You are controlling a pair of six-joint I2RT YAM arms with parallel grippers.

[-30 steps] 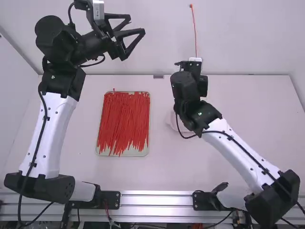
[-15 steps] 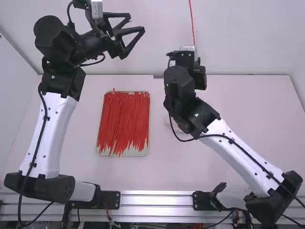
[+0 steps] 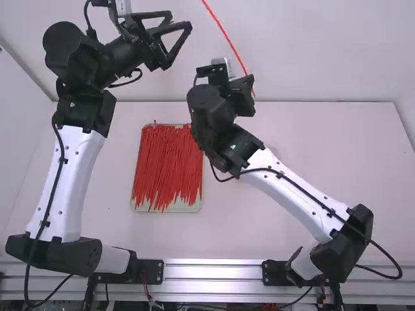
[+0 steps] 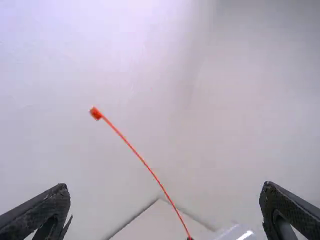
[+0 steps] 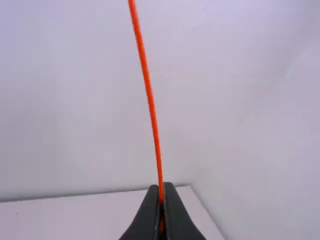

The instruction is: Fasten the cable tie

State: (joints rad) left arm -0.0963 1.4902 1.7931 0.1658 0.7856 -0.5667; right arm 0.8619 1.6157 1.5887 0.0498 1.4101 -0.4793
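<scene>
A single red cable tie sticks up from my right gripper, which is shut on its lower end high above the table's back middle. The strip rises straight out of the closed fingers. In the left wrist view the same tie slants across, its square head at the free end. My left gripper is raised at the upper left, open wide with nothing between its fingers, pointing toward the tie.
A tray heaped with a great many red cable ties lies on the white table left of the middle. The table's right half is bare but for a pale object mostly hidden behind my right arm. A white wall stands behind.
My right arm has swung left and turned, carrying the tie from upright at the right to slanting toward my left gripper. The left gripper has lifted slightly.
</scene>
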